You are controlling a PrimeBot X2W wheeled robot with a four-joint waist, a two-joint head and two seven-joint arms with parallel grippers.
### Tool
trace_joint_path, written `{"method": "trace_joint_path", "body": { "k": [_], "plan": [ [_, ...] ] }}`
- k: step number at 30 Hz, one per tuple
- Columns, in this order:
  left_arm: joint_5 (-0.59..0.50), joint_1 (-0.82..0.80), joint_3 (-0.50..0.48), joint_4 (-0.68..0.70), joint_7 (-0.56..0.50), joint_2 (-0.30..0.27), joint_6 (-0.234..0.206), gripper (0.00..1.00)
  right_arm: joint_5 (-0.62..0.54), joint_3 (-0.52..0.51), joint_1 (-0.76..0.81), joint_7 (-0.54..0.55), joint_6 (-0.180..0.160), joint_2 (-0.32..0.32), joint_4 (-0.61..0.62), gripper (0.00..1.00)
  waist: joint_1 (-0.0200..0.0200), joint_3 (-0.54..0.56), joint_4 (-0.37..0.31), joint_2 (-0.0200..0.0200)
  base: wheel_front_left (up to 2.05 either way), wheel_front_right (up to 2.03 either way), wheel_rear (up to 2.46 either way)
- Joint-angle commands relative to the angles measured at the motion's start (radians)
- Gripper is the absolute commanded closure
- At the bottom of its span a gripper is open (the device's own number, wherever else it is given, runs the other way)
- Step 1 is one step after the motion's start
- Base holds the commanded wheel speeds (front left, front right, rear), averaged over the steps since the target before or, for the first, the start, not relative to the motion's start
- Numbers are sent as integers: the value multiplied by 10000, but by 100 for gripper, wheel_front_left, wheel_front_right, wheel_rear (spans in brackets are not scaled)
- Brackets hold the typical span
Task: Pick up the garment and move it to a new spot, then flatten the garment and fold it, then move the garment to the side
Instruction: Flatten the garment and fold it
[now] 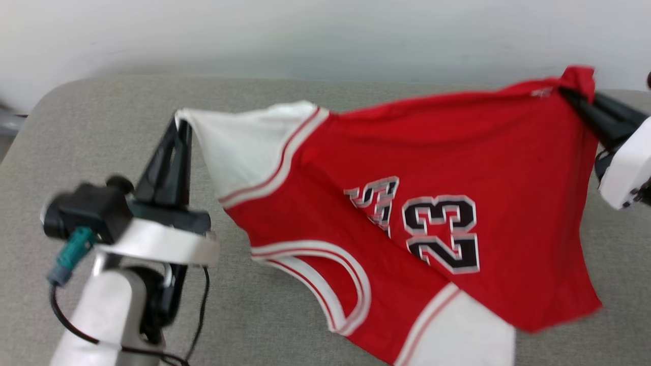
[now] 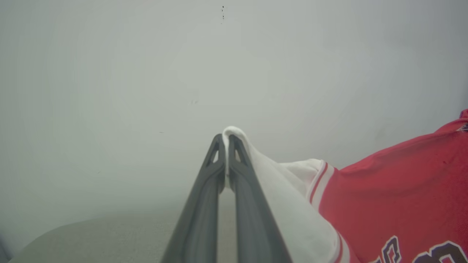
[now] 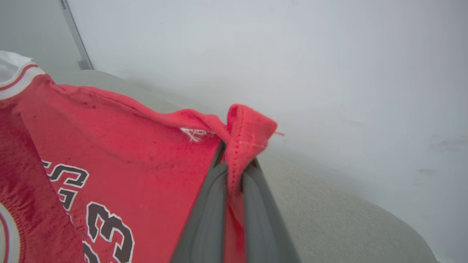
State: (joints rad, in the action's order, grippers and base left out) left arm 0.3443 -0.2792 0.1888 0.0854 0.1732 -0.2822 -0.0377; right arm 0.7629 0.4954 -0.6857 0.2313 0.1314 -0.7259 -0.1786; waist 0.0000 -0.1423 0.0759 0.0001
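The garment (image 1: 417, 203), a red jersey with white sleeves, striped trim and black-and-white "23" lettering, hangs stretched between both grippers above the grey surface. My left gripper (image 1: 179, 122) is shut on the tip of a white sleeve (image 2: 234, 138). At the far right, my right gripper (image 1: 572, 94) is shut on a bunched red corner (image 3: 248, 128) of the hem. The lower part of the garment, with the other white sleeve (image 1: 463, 335), droops toward the near edge of the head view.
A grey cushioned surface (image 1: 101, 112) with rounded corners spreads under the garment. A pale wall (image 1: 325, 30) rises right behind it. A metal strip (image 3: 75, 33) runs up the wall at the far left of the right wrist view.
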Motion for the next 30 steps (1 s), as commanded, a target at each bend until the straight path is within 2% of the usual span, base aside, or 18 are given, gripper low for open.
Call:
{"method": "trace_joint_path", "body": {
  "k": [1, 10, 14, 18, 22, 30],
  "plan": [
    [-112, -641, -26, 353, -191, -186, 88, 100, -231, -472, 108, -119, -15, 167, 296, 100, 0, 91, -180, -1, 0, 0, 0],
    [-78, -3256, 92, 826, -980, -396, 495, 100, -1159, -2261, -371, 223, -15, 885, 1458, 100, 0, -430, -402, -1, 0, 0, 0],
    [-200, -4796, 230, 603, -1264, -390, 698, 100, -1645, -2851, -1003, 613, -15, 1204, 1984, 100, 0, -1147, -444, -1, 0, 0, 0],
    [-234, -6601, 245, 213, -1507, -358, 876, 100, -2050, -3275, -2302, 973, -15, 1444, 2179, 100, 0, -2165, -502, -1, 0, 0, 0],
    [-283, -8667, 264, -553, -1546, -363, 1083, 100, -2465, -3456, -4069, 1186, -15, 1672, 1755, 100, 0, -3171, -540, -1, 0, 0, 0],
    [-482, -12748, 231, -2485, -1354, -480, 1347, 100, -3271, -2942, -7785, 903, -15, 2192, 103, 100, 0, -4555, -711, -1, 0, 0, 0]
  ]
}}
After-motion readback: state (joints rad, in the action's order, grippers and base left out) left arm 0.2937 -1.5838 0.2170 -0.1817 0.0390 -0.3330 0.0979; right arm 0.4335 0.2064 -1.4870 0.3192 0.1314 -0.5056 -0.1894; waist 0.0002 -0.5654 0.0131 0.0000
